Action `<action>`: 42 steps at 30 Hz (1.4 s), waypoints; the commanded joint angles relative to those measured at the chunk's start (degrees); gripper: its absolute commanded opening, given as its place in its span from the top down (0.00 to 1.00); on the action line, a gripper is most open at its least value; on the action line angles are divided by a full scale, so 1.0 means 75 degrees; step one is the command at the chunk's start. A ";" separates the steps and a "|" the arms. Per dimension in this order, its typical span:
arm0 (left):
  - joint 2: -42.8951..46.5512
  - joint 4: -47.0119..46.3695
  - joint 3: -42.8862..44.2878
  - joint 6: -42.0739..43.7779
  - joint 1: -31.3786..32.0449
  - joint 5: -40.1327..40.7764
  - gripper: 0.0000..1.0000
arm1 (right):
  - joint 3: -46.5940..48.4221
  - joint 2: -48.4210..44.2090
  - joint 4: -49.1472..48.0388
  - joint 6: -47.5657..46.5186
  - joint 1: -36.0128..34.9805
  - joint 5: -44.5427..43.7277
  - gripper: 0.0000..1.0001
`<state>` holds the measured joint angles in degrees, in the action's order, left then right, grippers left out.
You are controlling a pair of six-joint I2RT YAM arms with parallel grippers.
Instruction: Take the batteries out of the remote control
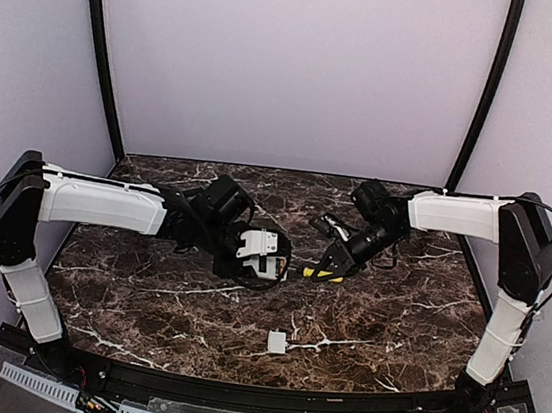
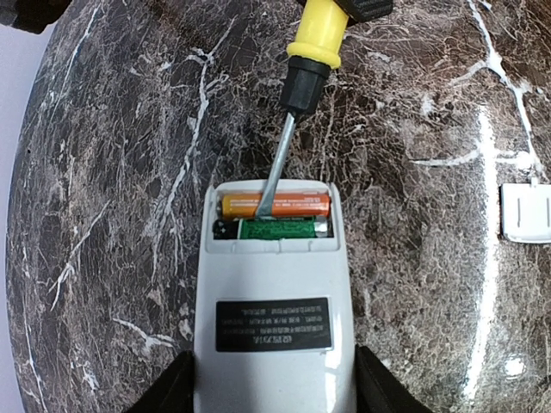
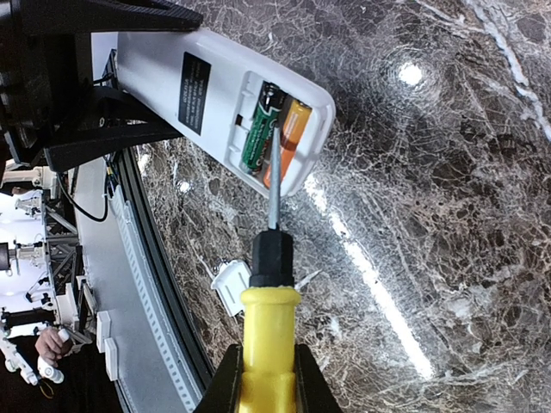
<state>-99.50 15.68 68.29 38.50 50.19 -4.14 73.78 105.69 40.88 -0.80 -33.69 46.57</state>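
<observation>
You have the remote control [image 2: 271, 327] gripped in the left gripper [image 2: 271, 391], left of the middle of the table [image 1: 393, 322]. Its open compartment [image 2: 224, 232] is at the end away from that gripper. In it, side by side across the remote's width, lie the outer battery [image 2: 301, 205], against the end wall, and the inner battery [image 2: 288, 229], just behind it. From the right, the screwdriver [image 2: 303, 73], clamped in the right gripper [image 3: 267, 383], crosses the outer battery, with its tip at the seam between the two. The cover piece [image 1: 277, 343] lies on the table nearer the arm bases, well apart from the remote.
</observation>
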 commanded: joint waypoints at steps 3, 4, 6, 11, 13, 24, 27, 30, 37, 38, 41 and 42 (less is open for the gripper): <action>0.0657 -0.1773 -0.0359 -0.0019 0.0139 -0.0850 1.00 | -0.0227 -0.0343 -0.0730 -0.0689 -0.0035 0.1397 1.00; 0.0692 -0.1882 -0.0465 -0.0005 0.0134 -0.0906 1.00 | -0.0263 -0.0394 -0.0714 -0.0748 0.0002 0.1488 1.00; 0.0798 -0.2031 -0.0618 -0.0001 0.0133 -0.0979 1.00 | -0.0321 -0.0470 -0.0705 -0.0821 0.0018 0.1631 1.00; 0.0923 -0.2347 -0.0782 -0.0012 0.0117 -0.1087 1.00 | -0.0400 -0.0479 -0.0693 -0.0820 0.0054 0.1595 1.00; 0.0889 -0.2334 -0.0752 -0.0002 0.0116 -0.1103 1.00 | -0.0415 -0.0442 -0.0693 -0.0819 0.0052 0.1616 1.00; 0.1166 -0.2912 -0.1147 -0.0227 -0.0054 -0.1546 1.00 | -0.0552 -0.0531 -0.0701 -0.0929 0.0105 0.1919 1.00; 0.1189 -0.2968 -0.1205 -0.0188 -0.0074 -0.1585 1.00 | -0.0567 -0.0556 -0.0698 -0.0939 0.0112 0.2173 1.00; 0.1175 -0.3041 -0.1257 -0.0143 -0.0087 -0.1584 1.00 | -0.0579 -0.0582 -0.0706 -0.0900 0.0111 0.2192 1.00; 0.0980 -0.3064 -0.1220 -0.0216 -0.0123 -0.1604 1.00 | -0.0507 -0.0454 -0.0670 -0.0746 0.0122 0.1830 1.00; 0.0960 -0.3058 -0.1201 -0.0236 -0.0126 -0.1598 1.00 | -0.0472 -0.0434 -0.0664 -0.0724 0.0123 0.1795 1.00; 0.0879 -0.3052 -0.1199 -0.0256 -0.0158 -0.1558 1.00 | -0.0386 -0.0393 -0.0608 -0.0691 0.0124 0.1691 1.00; 0.0874 -0.3061 -0.1199 -0.0267 -0.0172 -0.1534 1.00 | -0.0362 -0.0393 -0.0580 -0.0680 0.0130 0.1643 1.00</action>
<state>-93.12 2.76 58.54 37.65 48.64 -11.64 69.52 102.94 39.35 -5.19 -31.22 55.55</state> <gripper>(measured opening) 0.558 0.136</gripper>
